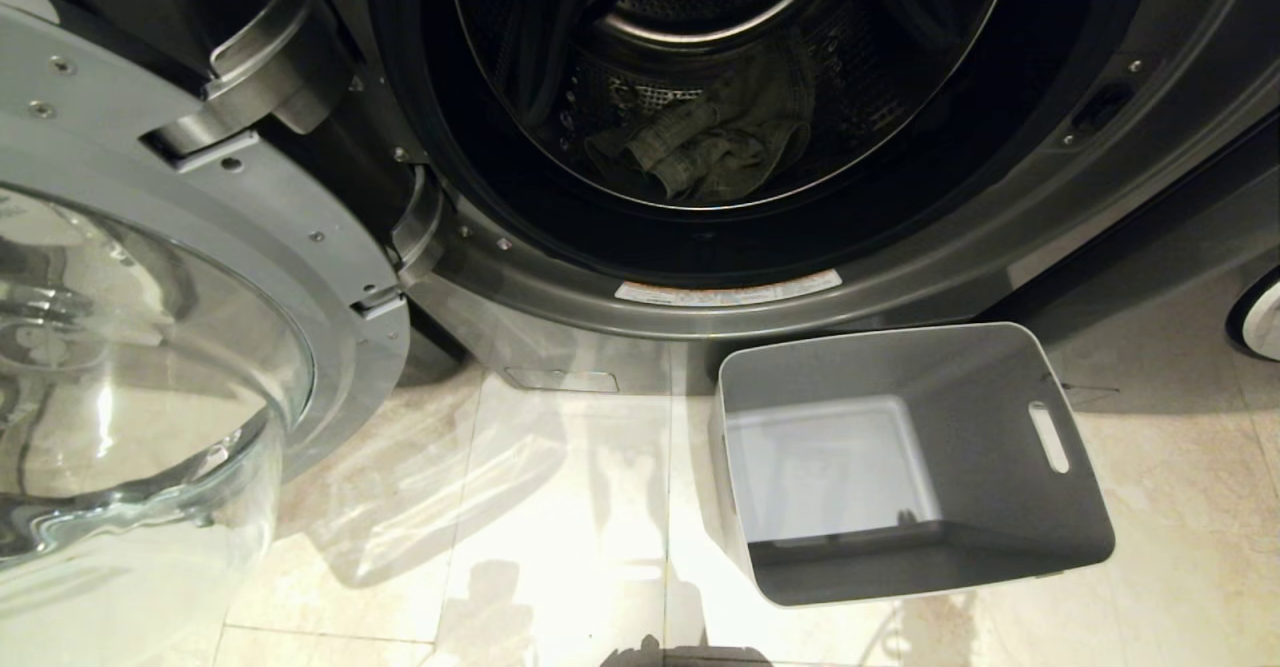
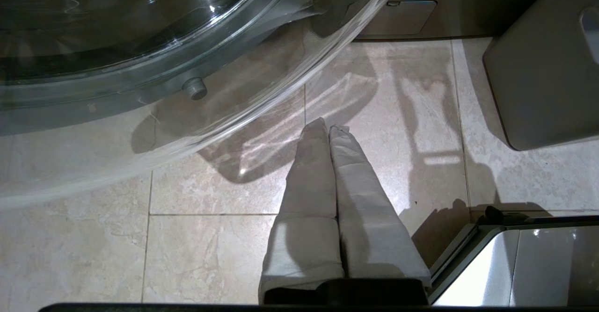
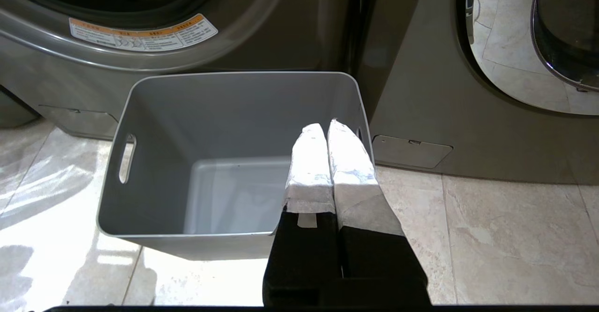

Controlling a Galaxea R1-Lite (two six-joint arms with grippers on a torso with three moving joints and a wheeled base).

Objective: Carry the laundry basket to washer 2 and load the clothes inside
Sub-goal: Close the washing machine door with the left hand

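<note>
The grey laundry basket (image 1: 1080, 507) (image 3: 154, 115) stands empty on the tiled floor just in front of the washer (image 1: 900, 277), right of centre. The clothes (image 1: 705, 142), a crumpled greyish garment, lie inside the washer's drum, whose door (image 1: 150, 347) hangs open to the left. My right gripper (image 3: 327, 126) is shut and empty, held in the air short of the basket. My left gripper (image 2: 327, 126) is shut and empty above bare floor, beside the glass door (image 2: 140, 45). Neither gripper shows in the head view.
The open glass door takes up the left of the floor space. A second machine (image 3: 421, 92) with its own door (image 3: 561, 31) stands to the right of the washer. The edge of the second machine's round door sits at the far right. Part of my base (image 2: 514, 265) lies by the left gripper.
</note>
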